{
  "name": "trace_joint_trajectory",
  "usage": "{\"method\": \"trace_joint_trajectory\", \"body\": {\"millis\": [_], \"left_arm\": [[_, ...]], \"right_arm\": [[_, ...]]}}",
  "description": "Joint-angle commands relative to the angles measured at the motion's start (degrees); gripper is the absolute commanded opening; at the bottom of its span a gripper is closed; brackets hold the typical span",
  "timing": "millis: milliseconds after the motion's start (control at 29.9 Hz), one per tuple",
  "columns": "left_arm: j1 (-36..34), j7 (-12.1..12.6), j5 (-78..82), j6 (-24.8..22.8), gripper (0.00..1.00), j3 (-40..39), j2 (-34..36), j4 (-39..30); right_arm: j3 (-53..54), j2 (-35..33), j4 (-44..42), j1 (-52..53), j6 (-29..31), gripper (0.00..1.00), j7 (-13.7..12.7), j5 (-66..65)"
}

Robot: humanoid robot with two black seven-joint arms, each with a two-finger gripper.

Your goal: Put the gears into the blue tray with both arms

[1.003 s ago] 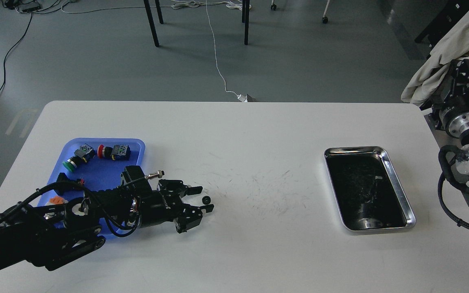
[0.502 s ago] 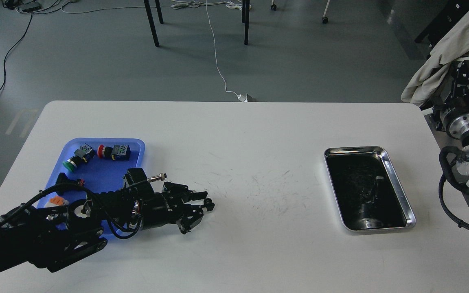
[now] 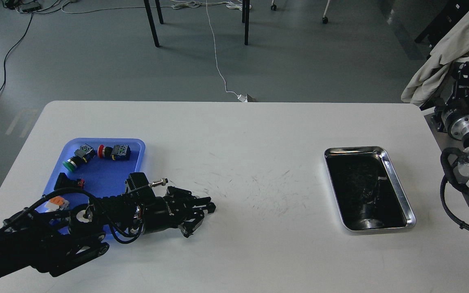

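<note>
My left gripper [image 3: 209, 206] lies low on the white table, just right of the blue tray [image 3: 106, 176], with its fingers drawn together. They are shut on a small black gear, which is almost wholly hidden between the fingertips. The left arm reaches in from the lower left and covers the tray's near right corner. My right arm stands off the table's right edge. Its gripper [image 3: 467, 78] points forward beside a beige cloth, too dark to tell its fingers apart. No other gear shows.
Inside the blue tray lie a green-cap switch [image 3: 71, 163], a red-cap switch [image 3: 112, 151], a black part [image 3: 67, 182] and an orange-white part [image 3: 55, 202]. A shiny silver tray [image 3: 354, 149] with a dark bottom sits on the table's right side.
The left gripper's fingers, open around the gear a second ago, have closed on it. The right arm shifted slightly rightward.
</note>
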Motion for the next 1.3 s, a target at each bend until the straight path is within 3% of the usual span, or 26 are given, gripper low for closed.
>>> {"method": "trace_joint_trajectory", "body": {"millis": [0,234,568,1271], "left_arm": [[0.3,0.0,0.4,-0.2,0.15,0.1,0.0,0.3],[0.2,0.0,0.6,-0.2,0.1,0.0,0.5,0.1],[-0.5,0.0,0.5,-0.2,0.09,-0.5,3.0,-1.0],[-6.8,0.0,-0.2,-0.6,0.09,-1.1,15.0,-6.0]], "right_arm": [[0.0,0.0,0.0,-0.1,0.0,0.99,0.0,0.0],[0.0,0.1,-0.1,-0.3,0.0,0.99,0.0,0.0],[0.0,0.2,-0.2,-0.3,0.0,0.99,0.0,-0.1],[0.0,0.6,-0.3,-0.4,0.0,0.99,0.0,-1.9]]}}
